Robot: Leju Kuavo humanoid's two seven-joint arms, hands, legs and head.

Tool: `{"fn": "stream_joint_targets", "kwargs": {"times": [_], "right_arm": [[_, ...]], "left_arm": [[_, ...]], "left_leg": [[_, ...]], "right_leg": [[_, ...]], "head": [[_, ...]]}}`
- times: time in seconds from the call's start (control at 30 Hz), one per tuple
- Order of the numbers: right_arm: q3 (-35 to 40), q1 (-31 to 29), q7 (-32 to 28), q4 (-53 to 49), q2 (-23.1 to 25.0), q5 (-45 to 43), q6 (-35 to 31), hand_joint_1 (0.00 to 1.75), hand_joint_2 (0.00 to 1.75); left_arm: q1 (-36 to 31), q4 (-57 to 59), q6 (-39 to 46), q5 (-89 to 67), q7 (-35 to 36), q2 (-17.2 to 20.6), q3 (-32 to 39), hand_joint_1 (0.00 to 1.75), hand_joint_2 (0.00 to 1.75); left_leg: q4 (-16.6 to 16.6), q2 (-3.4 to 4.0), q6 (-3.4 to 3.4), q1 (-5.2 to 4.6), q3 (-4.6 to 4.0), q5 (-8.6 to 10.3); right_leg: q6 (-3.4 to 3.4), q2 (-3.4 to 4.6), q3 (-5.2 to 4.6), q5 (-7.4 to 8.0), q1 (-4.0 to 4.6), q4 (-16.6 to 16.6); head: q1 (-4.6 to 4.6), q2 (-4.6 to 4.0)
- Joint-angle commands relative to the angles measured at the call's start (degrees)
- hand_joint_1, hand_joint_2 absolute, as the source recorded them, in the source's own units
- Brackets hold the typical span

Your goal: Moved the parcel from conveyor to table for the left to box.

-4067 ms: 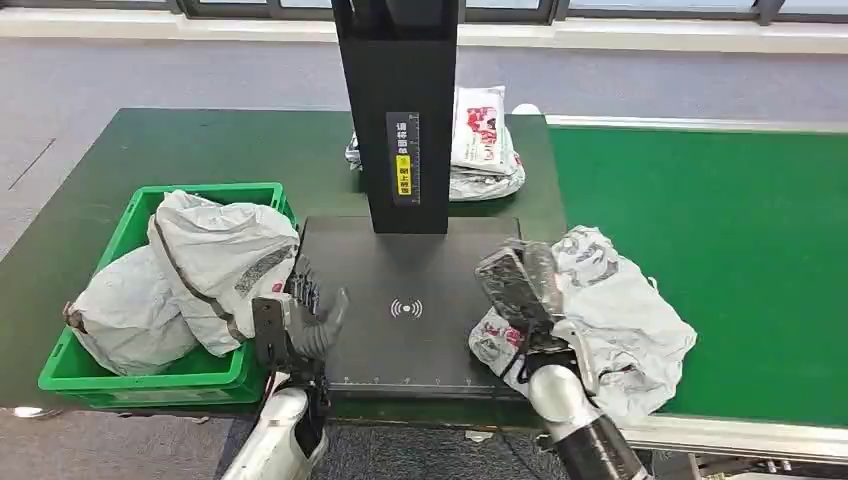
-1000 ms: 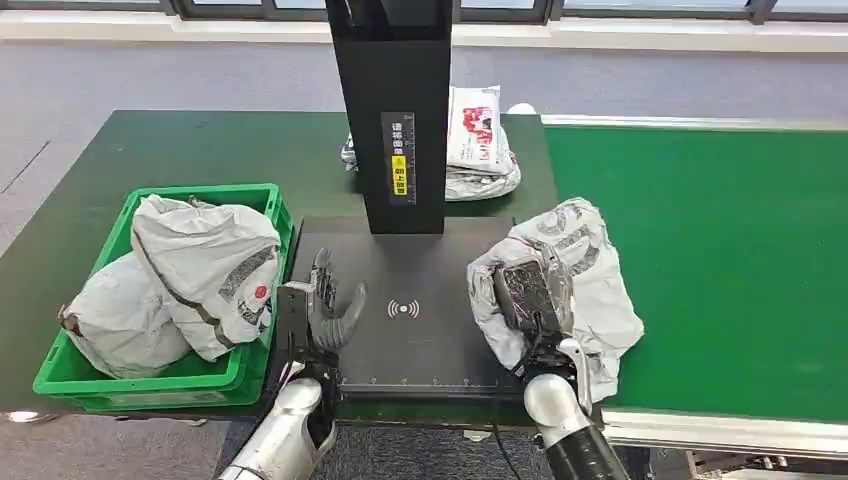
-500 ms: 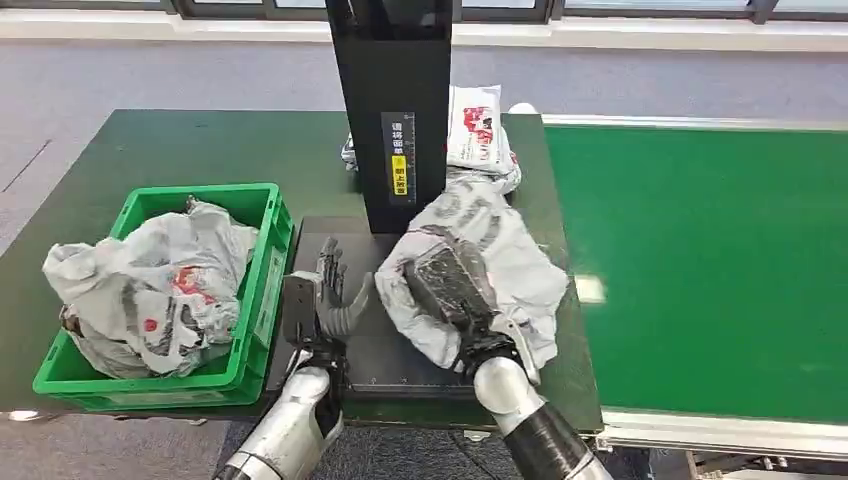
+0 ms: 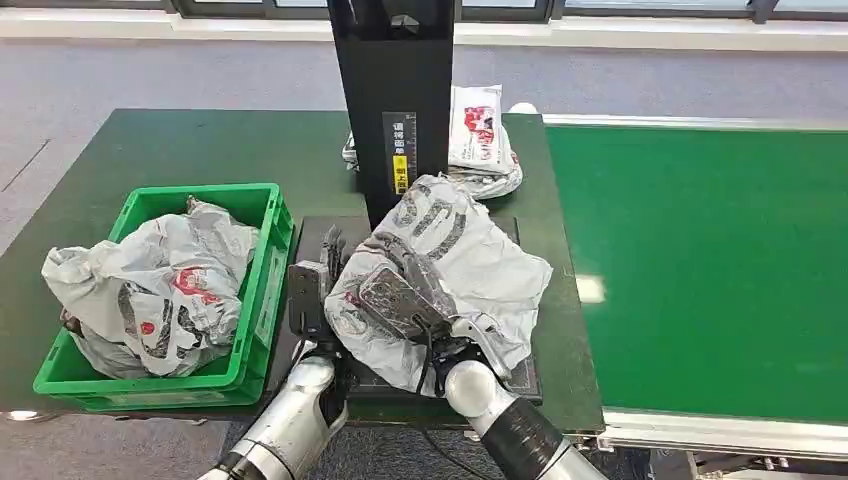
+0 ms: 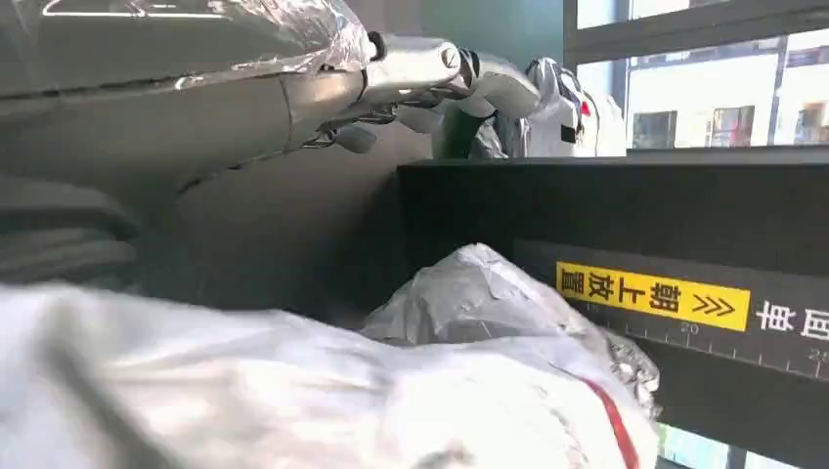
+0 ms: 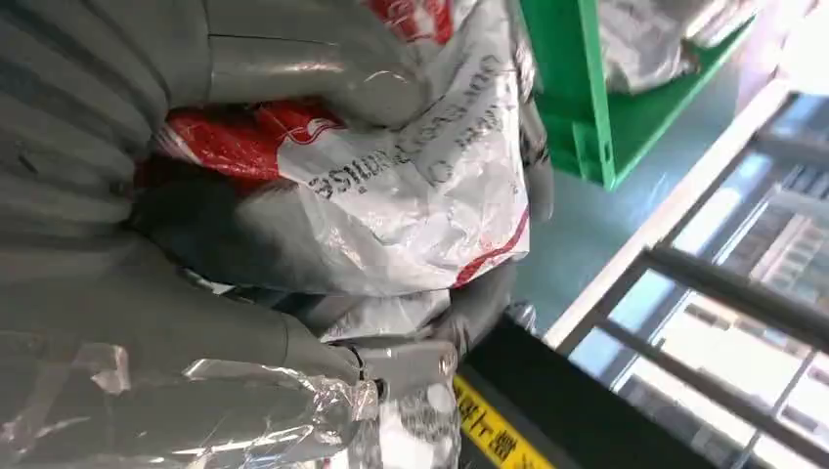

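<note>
A crumpled grey parcel [image 4: 465, 250] with black print and red marks lies over the black scanner plate [image 4: 522, 378]. My right hand [image 4: 395, 298] grips its near left part, and in the right wrist view the thumb [image 6: 293, 59] presses into the parcel [image 6: 430, 176]. Just left of it my left hand [image 4: 318, 275] stands with its fingers up and apart, holding nothing, against the parcel's edge. The left wrist view looks across the parcel [image 5: 469, 303] from close by.
A green box [image 4: 268, 262] with grey parcels [image 4: 160, 290] in it sits left of the plate. The black scanner post [image 4: 395, 100] rises behind the parcel, with more parcels [image 4: 480, 135] behind it. The green conveyor [image 4: 700, 260] runs on the right.
My right hand has carried the parcel left from the conveyor's edge onto the scanner plate, up against my left hand. The parcels in the box lie flatter than a second ago.
</note>
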Motion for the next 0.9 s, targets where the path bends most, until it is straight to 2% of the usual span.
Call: {"fn": "stream_joint_targets", "kwargs": {"times": [0.03, 0.1, 0.13, 0.3, 0.4, 0.57, 0.7, 0.9], "right_arm": [[-0.7, 0.2, -0.2, 1.0, -1.9, 3.3, -11.4, 0.00, 0.00], [-2.3, 1.5, -0.9, -1.2, -2.3, 2.5, -13.0, 0.00, 0.00], [-3.2, 2.1, -1.6, -2.1, -2.5, 3.8, -16.2, 0.00, 0.00], [-6.2, 3.9, -3.8, -4.1, -3.3, 2.8, -20.5, 0.00, 0.00], [-7.9, 4.7, -6.2, -4.8, -3.4, 0.1, -21.8, 0.00, 0.00], [-8.1, 4.8, -6.6, -4.8, -3.5, -0.4, -22.0, 0.00, 0.00], [-10.5, 5.9, -10.5, -6.3, -3.8, -6.0, -24.3, 0.00, 0.00], [-12.4, 7.6, -11.1, -7.3, -5.5, -9.4, -24.6, 0.00, 0.00]], "left_arm": [[-0.5, 0.6, 2.2, -0.4, -0.5, 2.0, -0.3, 0.00, 1.75], [0.0, -0.6, 3.2, -1.1, -0.7, 2.1, -0.2, 0.00, 1.75], [0.1, -1.3, 4.2, -1.7, -1.0, 2.1, -0.2, 0.00, 1.75], [0.2, -2.5, 7.0, -3.5, -1.7, 2.2, -0.3, 0.00, 1.75], [0.1, -2.9, 7.8, -4.0, -2.2, 2.2, -0.6, 0.00, 1.75], [0.1, -3.0, 8.1, -4.2, -2.3, 2.2, -0.8, 0.00, 1.75], [0.2, -4.2, 7.5, -4.8, -2.4, 2.3, -2.9, 0.00, 1.75], [1.3, -6.8, 6.1, -4.9, -2.0, 2.4, -5.6, 0.00, 1.75]], "left_leg": [[-0.1, -0.01, 0.01, 0.02, 0.11, 0.01], [-0.1, -0.04, 0.01, 0.05, 0.19, 0.02], [-0.2, -0.04, 0.01, 0.05, 0.24, 0.03], [-0.1, -0.09, 0.02, 0.04, 0.11, 0.01], [-0.1, -0.13, 0.03, 0.03, 0.13, 0.03], [-0.1, -0.08, 0.03, 0.04, 0.09, 0.02], [-0.1, -0.12, 0.02, 0.04, 0.09, 0.03], [-0.1, -0.15, 0.03, 0.01, 0.05, 0.01]], "right_leg": [[-0.01, -0.02, 0.12, 0.01, 0.03, -0.1], [-0.03, -0.05, 0.23, 0.02, 0.07, -0.2], [-0.03, -0.05, 0.28, 0.03, 0.07, -0.2], [-0.01, -0.10, 0.15, 0.00, 0.06, -0.1], [-0.02, -0.14, 0.16, -0.01, 0.05, -0.2], [-0.02, -0.09, 0.12, 0.00, 0.04, -0.1], [-0.03, -0.13, 0.13, 0.00, 0.05, -0.1], [0.00, -0.15, 0.08, -0.03, 0.02, -0.1]], "head": [[-0.02, 0.00], [-0.02, 0.00], [-0.02, 0.00], [0.00, 0.00], [0.00, 0.00], [0.00, 0.00], [-0.02, 0.00], [-0.02, 0.00]]}}
